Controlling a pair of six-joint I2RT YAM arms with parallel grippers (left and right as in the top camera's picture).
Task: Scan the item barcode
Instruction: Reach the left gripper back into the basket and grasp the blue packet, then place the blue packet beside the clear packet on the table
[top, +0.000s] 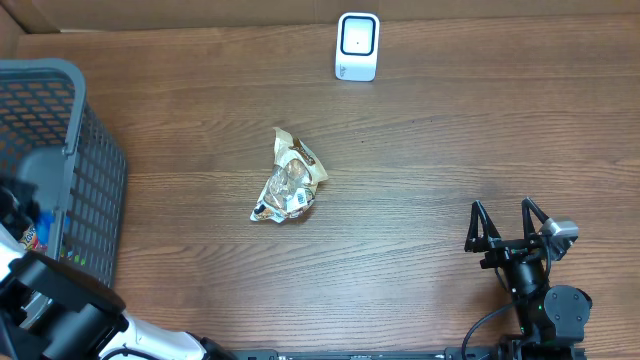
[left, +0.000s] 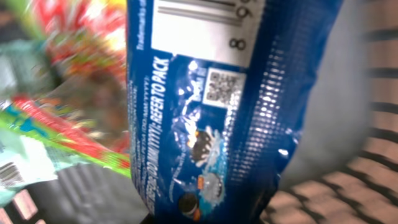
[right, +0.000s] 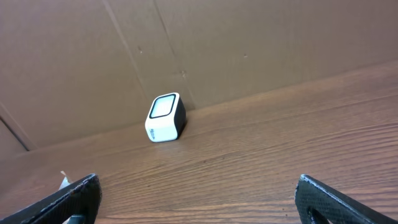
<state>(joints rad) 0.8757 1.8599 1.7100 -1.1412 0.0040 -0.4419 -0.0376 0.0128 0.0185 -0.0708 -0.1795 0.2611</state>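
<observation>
At far left, a grey mesh basket (top: 100, 190) is seen on the wood-grain tabletop (top: 430, 150), with the left arm (top: 62, 300) reached down into it from the near edge. In the left wrist view, the frame is filled by a blue cookie packet (left: 230, 124) standing upright close to the lens. A white panel with a barcode (left: 199, 18) is shown at the packet's top, and a small QR code (left: 222, 87) is printed just below it. Blurred red, yellow and green wrappers (left: 74, 56) are heaped to the packet's left, and the basket's grey wall is seen to its right. The left fingers are closed right down, and the blue packet is pinched between them. Near the middle of the tabletop, well apart from the basket, a crumpled clear snack packet (top: 288, 180) with a printed label is laid flat. Beyond it and slightly to the right, a small white scanner (top: 357, 45) with a dark-rimmed window is stood at the far edge, against a brown cardboard wall (right: 249, 43). At lower right, the right arm (top: 530, 280) is held over bare tabletop. Its fingers (right: 65, 202) are spread wide with nothing between them and are pointed towards the scanner.
</observation>
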